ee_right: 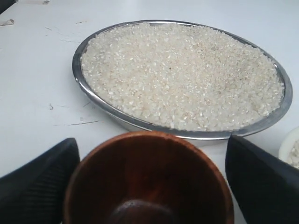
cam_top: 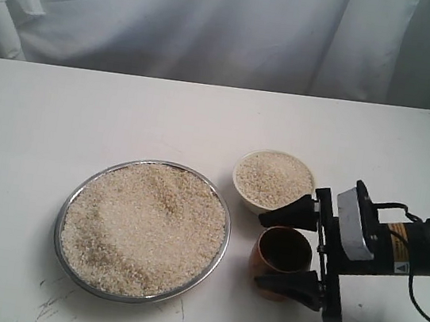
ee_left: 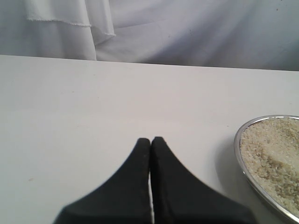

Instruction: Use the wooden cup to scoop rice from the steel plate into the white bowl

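Observation:
The steel plate (cam_top: pixel 63 216) lies left of centre, heaped with rice (cam_top: pixel 145 227). To its right stands the white bowl (cam_top: pixel 246 199), with rice in it too. The wooden cup (cam_top: pixel 281 258) stands upright and empty on the table just in front of the bowl. My right gripper (cam_top: pixel 261 249) is open, one finger on either side of the cup. In the right wrist view the cup (ee_right: pixel 149 182) sits between the fingers (ee_right: pixel 261 177) with a gap on one side, and the plate (ee_right: pixel 79 79) lies beyond. My left gripper (ee_left: pixel 150 140) is shut on nothing, high over the table and well away from the plate.
A white cloth backdrop (cam_top: pixel 218 25) hangs behind the white table (cam_top: pixel 86 111). The right arm's body and cable (cam_top: pixel 419 246) reach in from the right edge. The left arm is out of the exterior view.

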`<state>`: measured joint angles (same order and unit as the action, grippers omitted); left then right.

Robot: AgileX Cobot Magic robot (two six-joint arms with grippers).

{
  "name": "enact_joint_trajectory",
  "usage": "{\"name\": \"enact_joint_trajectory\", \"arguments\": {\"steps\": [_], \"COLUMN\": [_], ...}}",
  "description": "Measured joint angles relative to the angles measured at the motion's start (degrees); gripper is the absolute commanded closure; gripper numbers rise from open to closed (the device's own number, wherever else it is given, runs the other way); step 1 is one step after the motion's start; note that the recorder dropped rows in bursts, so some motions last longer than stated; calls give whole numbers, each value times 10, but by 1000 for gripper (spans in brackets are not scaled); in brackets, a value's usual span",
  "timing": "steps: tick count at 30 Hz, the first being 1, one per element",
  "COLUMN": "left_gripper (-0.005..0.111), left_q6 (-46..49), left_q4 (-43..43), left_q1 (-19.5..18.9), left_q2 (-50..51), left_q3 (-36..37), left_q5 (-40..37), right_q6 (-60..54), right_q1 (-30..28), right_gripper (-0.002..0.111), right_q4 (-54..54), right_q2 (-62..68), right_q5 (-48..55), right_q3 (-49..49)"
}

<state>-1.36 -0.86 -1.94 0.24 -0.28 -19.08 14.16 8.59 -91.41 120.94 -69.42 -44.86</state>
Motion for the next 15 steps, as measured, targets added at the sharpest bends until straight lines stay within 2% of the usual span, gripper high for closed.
{"name": "enact_joint_trajectory", "arguments": {"steps": [10,15], "left_gripper": [107,107], "left_q6": [0,0], "left_q4": [0,0], "left_q1": [0,0], "left_q2": [0,0], "left_q3": [0,0], "left_q5": [0,0], "right_q6": [14,18], "right_q1": [0,0], "right_gripper": [31,31], "right_q4": [-18,6], "right_q2": [-58,-129], "right_q5": [0,0], "right_q3": [1,1]}}
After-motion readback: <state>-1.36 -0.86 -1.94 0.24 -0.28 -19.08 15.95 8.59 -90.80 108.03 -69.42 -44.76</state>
